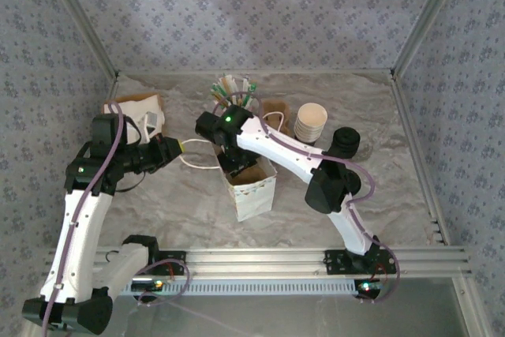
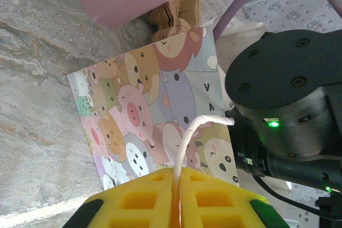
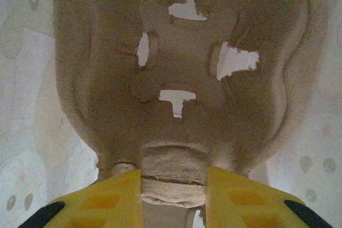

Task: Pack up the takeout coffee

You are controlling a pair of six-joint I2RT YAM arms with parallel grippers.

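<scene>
A paper bag point(image 1: 254, 191) printed with cartoon animals point(image 2: 144, 105) stands open in the middle of the table. My left gripper point(image 1: 183, 147) is shut on its white rope handle point(image 2: 189, 137), which runs out between the yellow fingers point(image 2: 214, 198) of that gripper point(image 2: 179, 177). My right gripper point(image 1: 237, 165) reaches down into the bag's mouth. In its wrist view the right gripper point(image 3: 173, 185) has its fingers around the middle post of a brown pulp cup carrier point(image 3: 181, 78), which sits inside the bag's pale walls. The takeout coffee is out of view.
A pink holder point(image 1: 229, 104) with stirrers stands behind the bag, with brown pulp pieces point(image 1: 274, 110) beside it. A stack of lidless cream cups point(image 1: 310, 121) and a black round stack point(image 1: 345, 141) are at the back right. A white paper item point(image 1: 146, 116) lies back left.
</scene>
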